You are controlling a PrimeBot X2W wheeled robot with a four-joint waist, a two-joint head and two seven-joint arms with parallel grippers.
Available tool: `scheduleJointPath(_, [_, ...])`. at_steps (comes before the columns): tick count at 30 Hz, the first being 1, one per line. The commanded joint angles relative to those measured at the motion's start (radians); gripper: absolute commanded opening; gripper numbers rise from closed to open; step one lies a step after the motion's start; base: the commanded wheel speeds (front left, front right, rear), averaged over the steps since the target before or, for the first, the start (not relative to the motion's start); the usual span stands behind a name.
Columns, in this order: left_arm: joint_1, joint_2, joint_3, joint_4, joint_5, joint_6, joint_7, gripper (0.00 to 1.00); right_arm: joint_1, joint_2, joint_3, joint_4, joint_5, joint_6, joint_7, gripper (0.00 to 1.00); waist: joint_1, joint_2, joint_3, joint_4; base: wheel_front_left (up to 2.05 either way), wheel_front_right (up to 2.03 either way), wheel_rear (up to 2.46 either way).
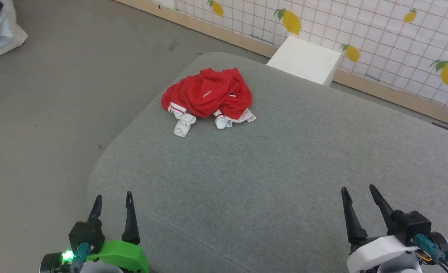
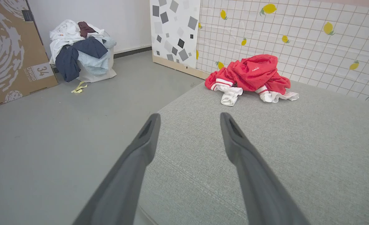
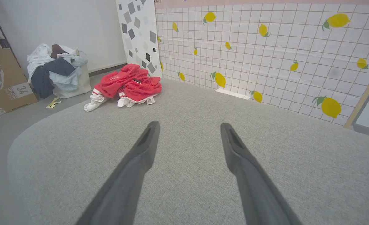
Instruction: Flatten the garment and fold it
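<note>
Background laundry pile [image 3: 57,70] beyond garment [image 3: 128,82]

The head camera looks down from high at the grey cushion [image 1: 284,182]. The wrist cameras sit low behind the left gripper [image 2: 189,117] and right gripper [image 3: 189,126], looking across it. All three see the red shirt [image 1: 208,93], far off, and the lemon wall [image 1: 398,34].

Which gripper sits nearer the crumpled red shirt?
The left gripper, on the green mount: the garment lies on the left part of the grey cushion, farther from the white-mounted right gripper.
</note>
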Motion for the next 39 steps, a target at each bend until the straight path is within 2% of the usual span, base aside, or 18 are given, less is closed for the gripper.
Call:
scheduleJointPath(1, [0.016, 0.007, 0.0, -0.005, -0.006, 0.006, 0.002, 1.0, -0.012, 0.001, 0.002, 0.002, 0.005, -0.001, -0.006, 1.0, 0.0, 0.0, 0.0, 0.012, 0.0, 0.0, 0.0])
scheduleJointPath(14, [0.012, 0.005, -0.006, -0.012, -0.02, 0.016, 0.003, 1.0, -0.021, 0.001, 0.007, 0.003, -0.001, -0.001, -0.006, 1.0, 0.0, 0.0, 0.014, 0.013, 0.0, 0.0, 0.0])
scheduleJointPath(21, [-0.071, 0.005, -0.005, -0.011, -0.049, -0.014, -0.001, 1.0, -0.031, 0.001, 0.005, -0.009, -0.015, -0.001, -0.005, 1.0, 0.0, 0.0, 0.041, 0.003, 0.0, 0.0, 0.0])
scheduleJointPath(31, [-0.411, 0.051, 0.029, 0.063, -0.135, -0.114, 0.036, 1.0, -0.073, 0.001, -0.011, -0.099, -0.074, -0.001, 0.038, 1.0, 0.0, 0.0, 0.175, -0.044, 0.0, 0.0, 0.0])
scheduleJointPath(36, [-0.613, 0.083, 0.064, 0.17, -0.215, -0.163, 0.127, 1.0, -0.095, 0.001, -0.03, -0.182, -0.119, -0.001, 0.079, 1.0, 0.0, 0.0, 0.291, -0.096, 0.0, 0.0, 0.0])
scheduleJointPath(39, [-0.722, 0.104, 0.085, 0.242, -0.259, -0.175, 0.201, 1.0, -0.102, 0.001, -0.044, -0.231, -0.141, -0.001, 0.101, 1.0, 0.0, 0.0, 0.36, -0.132, 0.0, 0.0, 0.0])
